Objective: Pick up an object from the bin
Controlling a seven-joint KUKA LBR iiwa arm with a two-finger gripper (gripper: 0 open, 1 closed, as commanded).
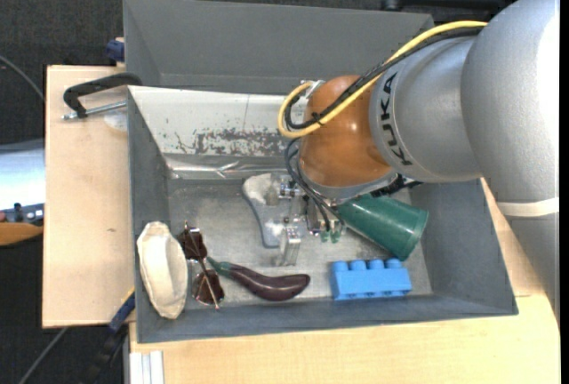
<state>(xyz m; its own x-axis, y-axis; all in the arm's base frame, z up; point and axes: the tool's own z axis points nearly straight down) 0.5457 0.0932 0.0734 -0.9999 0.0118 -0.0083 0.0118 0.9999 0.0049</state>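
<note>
Colours recorded, bin contents and arm.
The bin point(149, 196) was grey, its back wall flecked with dark speckles. In it were a cream oval piece point(160, 271), dark brown sunglasses point(201, 268), a purple-brown aubergine point(274, 285) with a green stem, a blue brick point(372, 278), a dark green cup point(388, 225) and a whitish piece point(263, 198). The arm point(502, 98) was silver-grey with black lettering, its wrist cover point(342, 147) orange and its cable point(428, 33) yellow.

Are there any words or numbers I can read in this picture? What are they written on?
"KUKA": dark letters running down the silver robot arm, right beside its orange cover.
Nothing else can be read: the blue toy brick, the green cup and the sunglasses show no words, numbers or signs.
</note>
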